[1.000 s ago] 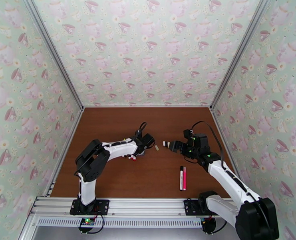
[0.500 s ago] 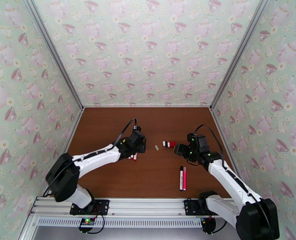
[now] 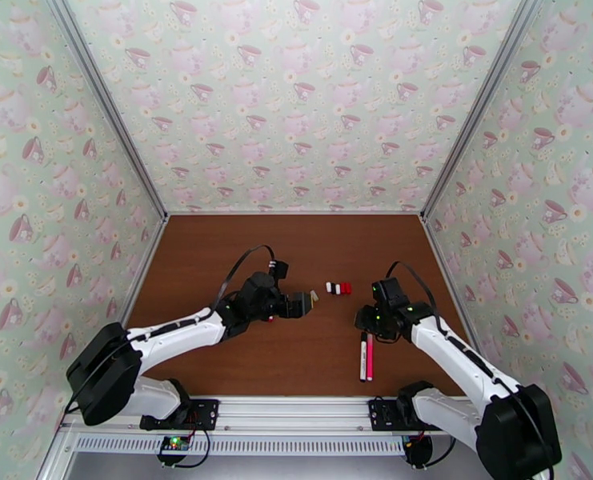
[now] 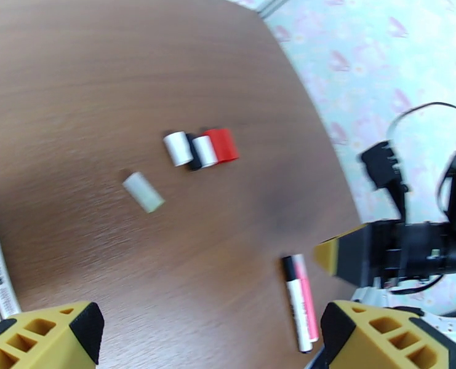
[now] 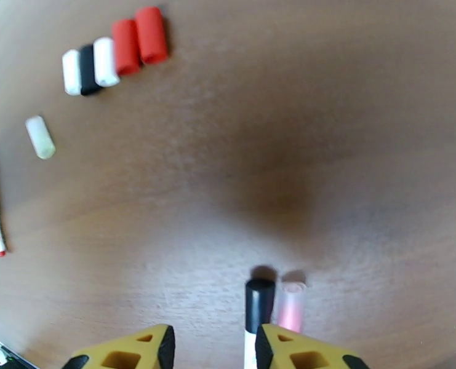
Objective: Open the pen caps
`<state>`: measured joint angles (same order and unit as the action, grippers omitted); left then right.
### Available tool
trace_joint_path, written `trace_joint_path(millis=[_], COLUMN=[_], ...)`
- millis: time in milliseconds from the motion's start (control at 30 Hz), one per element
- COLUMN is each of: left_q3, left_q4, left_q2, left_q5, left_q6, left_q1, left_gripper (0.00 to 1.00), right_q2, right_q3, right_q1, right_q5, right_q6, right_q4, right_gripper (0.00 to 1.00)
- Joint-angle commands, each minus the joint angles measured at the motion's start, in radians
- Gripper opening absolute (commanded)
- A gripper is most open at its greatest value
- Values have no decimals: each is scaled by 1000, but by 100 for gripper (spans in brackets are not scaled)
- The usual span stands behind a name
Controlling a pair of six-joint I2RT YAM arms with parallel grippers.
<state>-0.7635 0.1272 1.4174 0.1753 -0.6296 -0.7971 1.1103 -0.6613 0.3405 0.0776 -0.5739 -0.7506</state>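
Spread and empty, left gripper (image 4: 212, 330) and right gripper (image 5: 212, 345) are hovering; two pens (image 5: 260, 302) are lying at right's tips, one pale cap (image 4: 143, 192) ahead of left

Bench (image 3: 216, 258) centre: row of caps (image 3: 340, 288) lying touching | single cap (image 4: 143, 192) just left of the row, apart | pair of pens (image 3: 366, 356) side by side, front right | more pens (image 4: 0, 278) left of single cap

Lab test booth; teacup-papered walls (image 3: 296, 98); aluminium rail (image 3: 296, 411).
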Motion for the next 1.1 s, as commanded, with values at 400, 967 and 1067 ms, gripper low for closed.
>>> trace_joint_path(millis=[400, 967, 1067], left_q3=[52, 24, 23], left_q4=[43, -3, -5], left_q2=[-94, -77, -72], left_q5=[-10, -34, -34], left_q6=[25, 42, 42], left_q1=[-10, -24, -25], left_gripper=[100, 100, 100], right_q2=[90, 172, 191], right_q3=[36, 52, 50], right_q1=[26, 27, 28], right_q5=[-39, -36, -37], right_q6=[-27, -21, -19], right_q4=[1, 83, 94], right_gripper=[35, 33, 33])
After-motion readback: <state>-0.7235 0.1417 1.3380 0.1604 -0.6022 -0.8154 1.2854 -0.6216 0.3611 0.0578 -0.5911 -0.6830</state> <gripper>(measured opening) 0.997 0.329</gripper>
